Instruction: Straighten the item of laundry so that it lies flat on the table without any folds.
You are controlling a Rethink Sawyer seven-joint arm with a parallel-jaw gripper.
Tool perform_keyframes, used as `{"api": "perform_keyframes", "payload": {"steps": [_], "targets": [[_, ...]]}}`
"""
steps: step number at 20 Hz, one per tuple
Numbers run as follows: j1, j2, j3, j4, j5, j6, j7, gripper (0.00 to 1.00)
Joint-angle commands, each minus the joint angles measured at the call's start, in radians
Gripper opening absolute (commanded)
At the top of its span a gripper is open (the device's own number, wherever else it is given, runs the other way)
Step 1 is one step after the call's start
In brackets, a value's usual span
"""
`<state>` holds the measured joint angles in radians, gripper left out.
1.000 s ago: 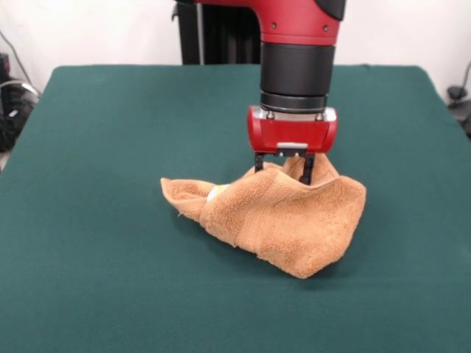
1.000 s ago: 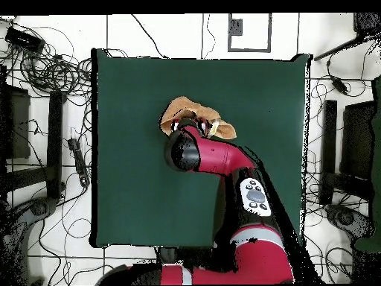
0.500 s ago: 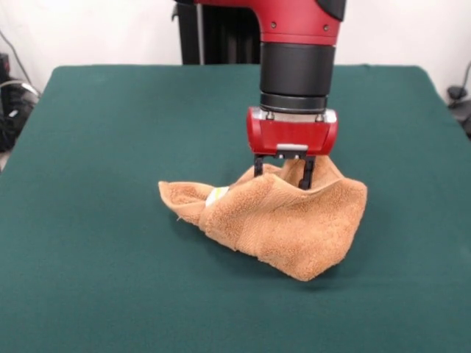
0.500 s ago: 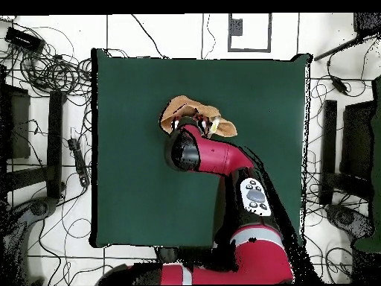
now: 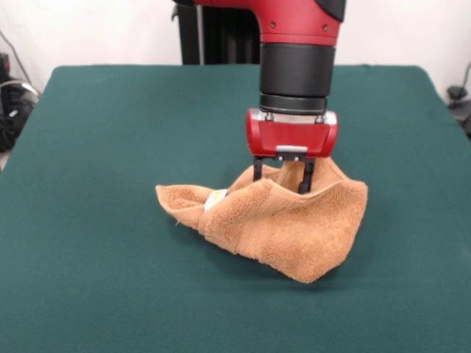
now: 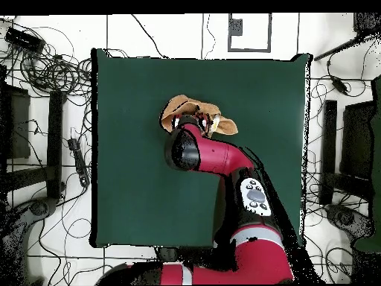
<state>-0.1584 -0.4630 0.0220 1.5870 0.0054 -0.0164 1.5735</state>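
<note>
The item of laundry [image 5: 276, 224] sits crumpled in a loose heap a little toward the table's [image 5: 110, 147] far edge from the middle, well clear of every edge and corner. In the front view its upper fold rises into a peak, and the gripper [image 5: 283, 179] has its two dark fingers [image 5: 305, 176] spread wide in the fold at that peak, so it is not closed on the cloth. A thin tail of towel trails toward the picture's left along the felt, and the white tag [image 5: 215, 198] shows just where that tail meets the main heap. The lower corner, nearest the camera, hangs in a thick doubled fold that seems to touch the table. To do this step well, I judge the lift should run straight up until the doubled layers fall apart under their own weight, and only then should the cloth be drawn sideways and laid down, trailing edge first. Pulling sideways too early would likely drag the heap as a lump.

In the overhead view the arm [image 6: 216, 156] covers much of the towel [image 6: 178, 108]; only tan lobes show around the wrist, again far from the table's [image 6: 126, 89] edges. There is room to spread in any direction.
</note>
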Motion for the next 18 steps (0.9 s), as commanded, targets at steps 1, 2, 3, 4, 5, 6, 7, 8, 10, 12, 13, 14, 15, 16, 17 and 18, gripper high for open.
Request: {"api": "perform_keyframes", "payload": {"steps": [1, 2, 3, 4, 5, 6, 7, 8, 10, 12, 13, 14, 15, 16, 17, 18], "targets": [[0.050, 0.089, 0.056, -0.003, 0.054, -0.081, 0.239, 1.00], [0.051, 0.091, 0.055, -0.007, 0.052, -0.089, 0.237, 1.00], [0.053, 0.091, 0.054, -0.007, 0.054, -0.089, 0.237, 1.00], [0.054, 0.094, 0.052, -0.007, 0.056, -0.095, 0.239, 1.00], [0.056, 0.094, 0.050, -0.007, 0.058, -0.098, 0.240, 1.00], [0.060, 0.097, 0.046, -0.009, 0.060, -0.104, 0.241, 1.00], [0.064, 0.097, 0.042, -0.009, 0.062, -0.110, 0.241, 1.00], [0.067, 0.098, 0.038, -0.012, 0.065, -0.117, 0.241, 1.00], [0.073, 0.101, 0.031, -0.020, 0.070, -0.136, 0.239, 1.00], [0.072, 0.102, 0.033, -0.023, 0.072, -0.144, 0.237, 1.00], [0.074, 0.104, 0.031, -0.025, 0.074, -0.154, 0.238, 1.00], [0.076, 0.106, 0.028, -0.026, 0.077, -0.163, 0.239, 1.00], [0.076, 0.105, 0.027, -0.029, 0.073, -0.173, 0.232, 1.00], [0.076, 0.106, 0.027, -0.030, 0.074, -0.178, 0.232, 1.00], [0.076, 0.106, 0.027, -0.031, 0.075, -0.183, 0.232, 1.00], [0.073, 0.106, 0.030, -0.030, 0.074, -0.182, 0.230, 1.00]]}}
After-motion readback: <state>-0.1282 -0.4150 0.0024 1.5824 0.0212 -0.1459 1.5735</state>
